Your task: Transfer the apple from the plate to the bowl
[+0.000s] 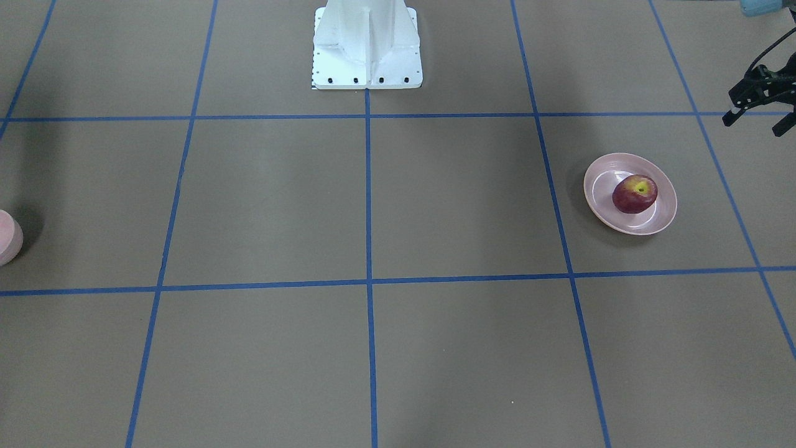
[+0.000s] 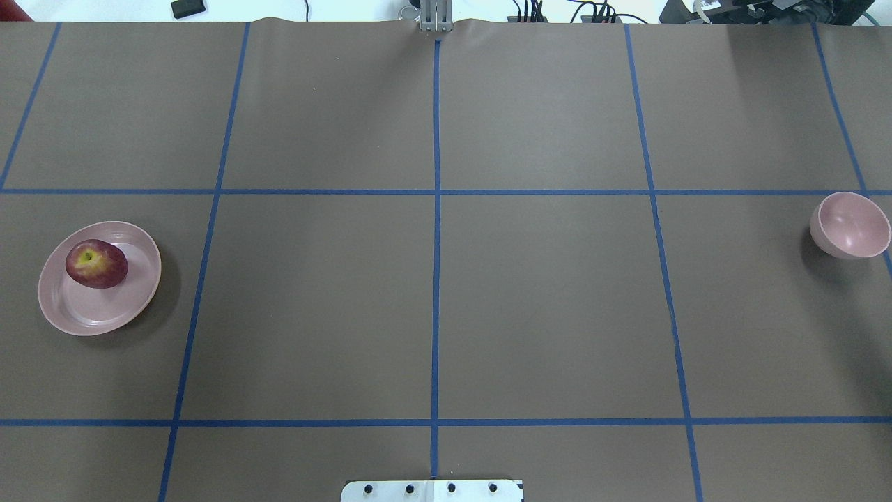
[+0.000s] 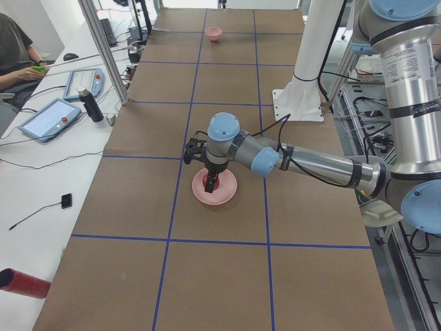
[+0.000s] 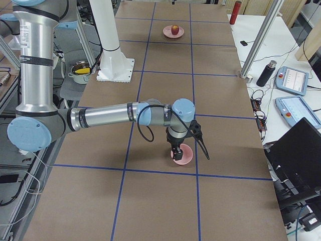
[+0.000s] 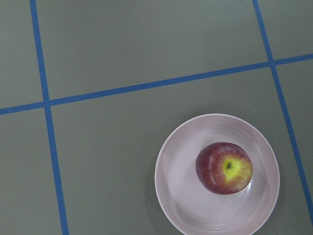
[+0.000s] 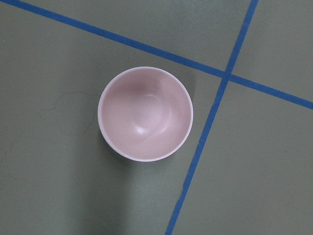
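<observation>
The dark red apple (image 1: 634, 194) with its yellow-green stem patch lies in the wide pale pink plate (image 1: 600, 186) on the table. The overhead view shows the apple (image 2: 96, 263) on the plate (image 2: 97, 310) at the far left and the small deep pink bowl (image 2: 850, 225), empty, at the far right. My left gripper (image 1: 752, 126) is open, above and beside the plate. Its wrist view looks down on the apple (image 5: 224, 168). My right gripper (image 4: 174, 150) hangs over the bowl (image 4: 183, 156); I cannot tell whether it is open. Its wrist view shows the bowl (image 6: 145, 113) from above.
The white robot base (image 1: 365, 46) stands at the table's middle edge. Blue tape lines divide the brown table. Off the table lie tablets (image 3: 49, 117), a dark bottle (image 3: 91, 105) and a red cylinder (image 3: 24, 284); a seated person (image 3: 17, 55) is there too.
</observation>
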Controlling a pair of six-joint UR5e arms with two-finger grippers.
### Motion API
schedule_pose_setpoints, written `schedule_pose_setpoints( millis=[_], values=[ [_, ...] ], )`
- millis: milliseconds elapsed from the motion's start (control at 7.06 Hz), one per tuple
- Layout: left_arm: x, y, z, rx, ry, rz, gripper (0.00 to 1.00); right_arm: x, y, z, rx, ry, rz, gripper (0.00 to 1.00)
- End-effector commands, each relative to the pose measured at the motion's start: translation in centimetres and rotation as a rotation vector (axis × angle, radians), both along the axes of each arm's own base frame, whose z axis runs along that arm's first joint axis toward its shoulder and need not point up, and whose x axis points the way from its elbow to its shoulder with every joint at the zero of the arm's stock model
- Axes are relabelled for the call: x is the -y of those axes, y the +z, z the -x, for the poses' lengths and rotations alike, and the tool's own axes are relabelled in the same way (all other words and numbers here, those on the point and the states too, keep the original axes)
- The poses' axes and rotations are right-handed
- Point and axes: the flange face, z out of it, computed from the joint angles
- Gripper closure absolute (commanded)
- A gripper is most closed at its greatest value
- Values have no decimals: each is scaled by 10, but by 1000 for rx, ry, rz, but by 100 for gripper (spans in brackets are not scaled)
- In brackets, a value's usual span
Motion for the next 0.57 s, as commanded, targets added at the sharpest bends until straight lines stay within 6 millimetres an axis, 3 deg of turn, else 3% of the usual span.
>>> schedule_pose_setpoints(
  millis=[0,142,425],
  values=[
    [-3,13,1,13,-1,21,2,-8,1,3,50,1,15,0],
    [-3,15,1,15,-2,25,2,-8,0,5,81,2,19,0],
    [4,65,1,37,1,105,2,-2,-4,5,81,-2,5,0]
  ],
)
